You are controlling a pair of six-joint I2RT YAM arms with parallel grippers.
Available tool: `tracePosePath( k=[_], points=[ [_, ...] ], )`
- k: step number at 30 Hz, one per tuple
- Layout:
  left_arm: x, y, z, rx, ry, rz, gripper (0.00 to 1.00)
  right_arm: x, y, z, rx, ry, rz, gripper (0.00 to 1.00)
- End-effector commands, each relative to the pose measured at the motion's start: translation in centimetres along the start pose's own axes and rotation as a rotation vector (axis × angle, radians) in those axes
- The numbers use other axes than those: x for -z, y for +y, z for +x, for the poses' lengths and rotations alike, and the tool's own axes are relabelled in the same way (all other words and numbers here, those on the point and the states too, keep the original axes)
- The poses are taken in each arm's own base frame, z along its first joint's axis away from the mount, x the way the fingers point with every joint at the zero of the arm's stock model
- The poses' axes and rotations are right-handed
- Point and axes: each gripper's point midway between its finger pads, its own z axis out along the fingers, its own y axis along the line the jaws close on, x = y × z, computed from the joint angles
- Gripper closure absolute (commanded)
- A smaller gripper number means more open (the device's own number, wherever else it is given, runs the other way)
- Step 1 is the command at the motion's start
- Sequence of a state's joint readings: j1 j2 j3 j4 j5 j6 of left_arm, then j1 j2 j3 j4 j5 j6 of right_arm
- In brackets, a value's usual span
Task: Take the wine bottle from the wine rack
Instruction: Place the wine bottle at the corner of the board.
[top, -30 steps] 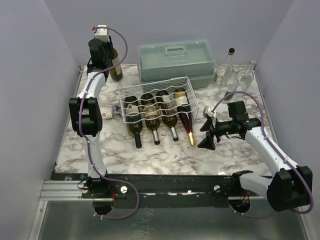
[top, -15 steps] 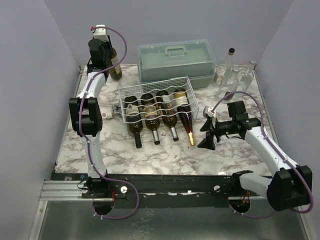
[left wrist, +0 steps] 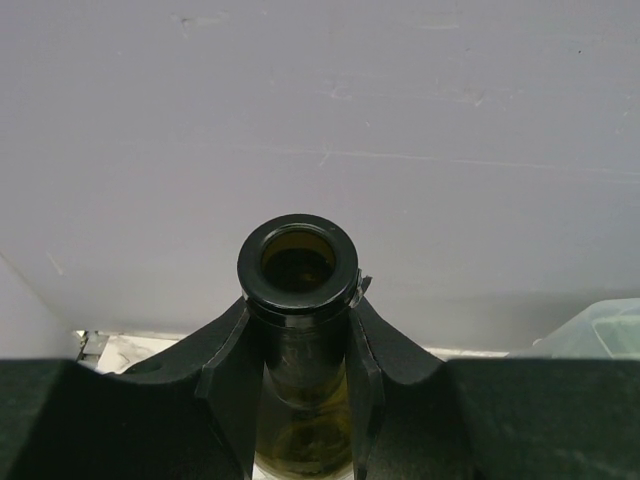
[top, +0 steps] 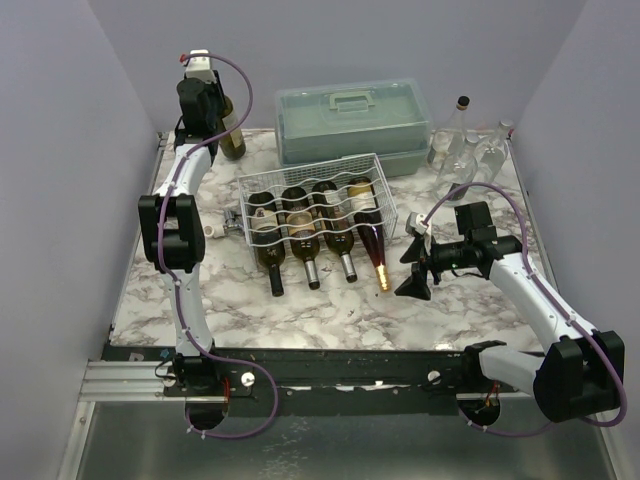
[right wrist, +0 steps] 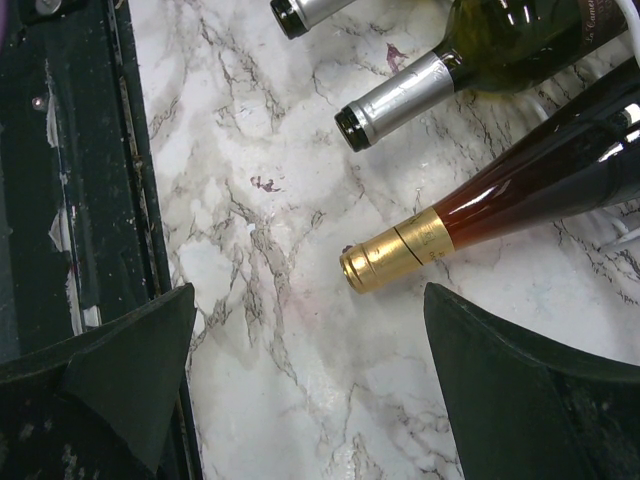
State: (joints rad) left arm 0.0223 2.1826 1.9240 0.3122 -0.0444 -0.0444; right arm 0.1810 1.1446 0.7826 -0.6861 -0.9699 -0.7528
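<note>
- The left hand [left wrist: 300, 305] is pinching the neck of the wine bottle [left wrist: 303, 385], with a dark finger [left wrist: 225, 385] pressed against each side just under the open mouth.
- This wine bottle stands upright at the far left corner of the desk [top: 300, 300], close to the back wall. It is off the wine rack [top: 262, 186] and well apart from it. I cannot tell whether its base touches the desk.
- The right hand [right wrist: 308, 300] is spread wide and holds nothing. It hangs low over the marble, just to the right of the rack's near end.
- The gold-capped bottle [right wrist: 500, 200] lies with its cap just beyond the gap between those fingers, touching neither one.
- Four bottles [top: 315, 235] lie side by side in the rack's grooves, necks pointing toward the arm bases.
- A grey-green plastic case [top: 350, 120] sits behind the rack.
- Clear glass bottles [top: 460, 150] stand at the far right corner.
</note>
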Motion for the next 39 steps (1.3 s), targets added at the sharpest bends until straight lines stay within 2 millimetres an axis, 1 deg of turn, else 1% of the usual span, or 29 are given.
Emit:
tracePosePath(
  k=[1, 5, 11, 16, 19, 24, 26, 28, 29, 30, 31, 32, 33, 36, 39],
  points=[
    [-0.3, 0.2, -4.4, 0.023, -0.154, -0.014, 0.65, 0.5, -0.6, -0.5, 0.018, 0.007, 0.027, 0.01],
    [-0.3, 0.2, -3.8, 0.026, -0.143, -0.014, 0.64, 0.5, -0.6, -0.5, 0.019, 0.007, 0.027, 0.01],
    [-0.4, 0.2, -3.0, 0.035, -0.127, -0.013, 0.6, 0.5, -0.6, -0.5, 0.019, 0.008, 0.027, 0.01],
    [-0.3, 0.2, -2.7, 0.037, -0.12, -0.013, 0.51, 0.5, -0.6, -0.5, 0.021, 0.007, 0.027, 0.01],
    [-0.1, 0.1, -2.9, 0.039, -0.122, -0.01, 0.44, 0.5, -0.6, -0.5, 0.02, 0.008, 0.028, 0.01],
    [0.7, 0.0, -3.7, 0.04, -0.126, -0.005, 0.27, 0.6, -0.6, -0.6, 0.026, 0.005, 0.03, 0.01],
    [1.3, -0.1, -4.2, 0.045, -0.127, 0.002, 0.19, 0.6, -0.6, -0.7, 0.03, 0.003, 0.032, 0.01],
    [2.1, -0.3, -4.3, 0.059, -0.119, 0.013, 0.15, 0.6, -0.5, -0.7, 0.032, 0.0, 0.036, 0.01],
    [2.7, -0.4, -4.7, 0.071, -0.119, 0.016, 0.12, 0.7, -0.5, -0.8, 0.034, -0.003, 0.036, 0.01],
    [3.2, -0.4, -4.5, 0.081, -0.11, 0.014, 0.09, 0.7, -0.4, -0.9, 0.038, -0.006, 0.035, 0.01],
    [3.9, -0.3, -5.0, 0.098, -0.113, 0.008, 0.06, 0.7, -0.4, -1.0, 0.043, -0.01, 0.037, 0.01],
    [4.4, -0.2, -4.9, 0.105, -0.106, 0.004, 0.04, 0.7, -0.4, -1.0, 0.044, -0.015, 0.036, 0.01],
    [5.1, -0.2, -5.4, 0.11, -0.108, 0.002, 0.01, 0.7, -0.3, -1.1, 0.047, -0.017, 0.038, 0.01],
    [7.2, -0.1, -6.7, 0.123, -0.117, 0.0, 0.01, 0.8, -0.2, -1.3, 0.058, -0.03, 0.043, 0.01],
    [9.4, -0.3, -7.4, 0.157, -0.114, 0.007, 0.01, 0.9, -0.1, -1.6, 0.071, -0.046, 0.05, 0.01]
  ],
)
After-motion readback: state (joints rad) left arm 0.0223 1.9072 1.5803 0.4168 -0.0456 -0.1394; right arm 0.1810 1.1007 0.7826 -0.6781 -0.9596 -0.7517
